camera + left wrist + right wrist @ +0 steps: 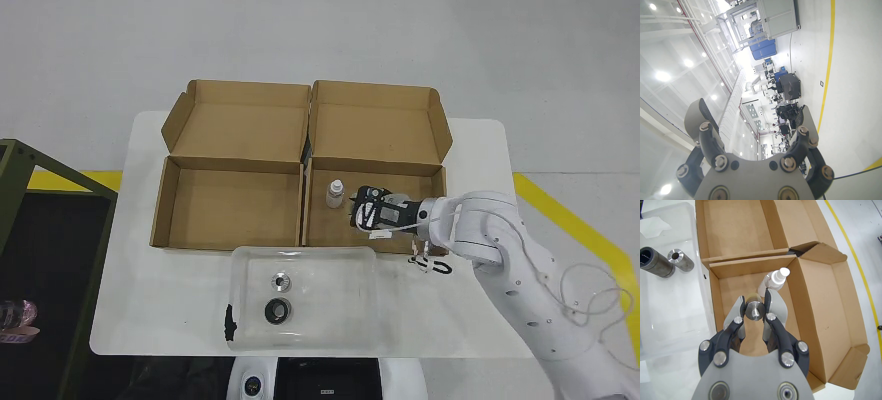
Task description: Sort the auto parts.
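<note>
right gripper (754, 306): jaws drawn in narrow, both pads pressed on a threaded metal cylinder (754, 310). the pinch is across the round body, one pad on each side. the part's flat steel face and short threaded stud point back toward the wrist, and a paler, yellowish end points away past the fingertips. the grip looks centred, with the part sitting between the pads rather than at their tips.

the tool and its part are at the right box (819, 306), over its brown floor. whether the part touches the floor, cannot tell.

just past the fingertips stands a white spray bottle (775, 279), upright, in the same box. one finger (770, 298) overlaps its base in view but is clear of it. no contact.

beyond the bottle, across the shared cardboard wall, is the left box (738, 228).

off to the side of the fingers, outside the box wall, is a clear bin (677, 306) on the white table (480, 160). in it are a dark sleeve (656, 262) and a silver bushing (680, 260), close together, both well apart from the tool.

left gripper (752, 109): jaws spread wide with nothing between the pads, aimed up and out into the hall and away from the boxes.
</note>
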You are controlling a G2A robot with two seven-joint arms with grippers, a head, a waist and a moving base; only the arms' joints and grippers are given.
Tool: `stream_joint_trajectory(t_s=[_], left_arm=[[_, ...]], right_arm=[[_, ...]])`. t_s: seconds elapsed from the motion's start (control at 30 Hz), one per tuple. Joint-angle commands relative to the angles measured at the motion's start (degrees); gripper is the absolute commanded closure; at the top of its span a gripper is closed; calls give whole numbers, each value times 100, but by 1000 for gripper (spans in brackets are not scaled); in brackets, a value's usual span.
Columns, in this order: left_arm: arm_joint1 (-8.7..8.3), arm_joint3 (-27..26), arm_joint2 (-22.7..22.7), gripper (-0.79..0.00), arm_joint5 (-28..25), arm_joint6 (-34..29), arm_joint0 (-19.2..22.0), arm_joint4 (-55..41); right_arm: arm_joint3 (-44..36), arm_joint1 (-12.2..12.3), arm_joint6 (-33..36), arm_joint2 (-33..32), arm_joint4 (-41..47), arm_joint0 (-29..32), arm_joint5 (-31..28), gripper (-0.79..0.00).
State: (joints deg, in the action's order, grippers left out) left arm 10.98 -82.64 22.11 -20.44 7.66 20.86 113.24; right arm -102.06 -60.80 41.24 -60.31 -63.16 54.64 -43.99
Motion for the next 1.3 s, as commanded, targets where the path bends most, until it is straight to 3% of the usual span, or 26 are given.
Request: stream_joint_trajectory(t_s=[0.0,0.93,1.0,1.1,1.27], left_arm=[[0,0,0,-785,0,0,0,0],[0,0,0,-785,0,0,0,0],[0,0,0,-785,0,0,0,0],[0,0,0,-785,0,0,0,0],[0,0,0,-785,0,0,0,0]], right_arm=[[163,-14,84,71,-23,-95,37,0],[1539,-276,200,963,-560,-787,700,0],[1607,-297,188,1010,-588,-822,731,-62],[1679,-322,152,1054,-599,-856,764,-259],[1690,-342,74,1069,-592,-871,758,-357]])
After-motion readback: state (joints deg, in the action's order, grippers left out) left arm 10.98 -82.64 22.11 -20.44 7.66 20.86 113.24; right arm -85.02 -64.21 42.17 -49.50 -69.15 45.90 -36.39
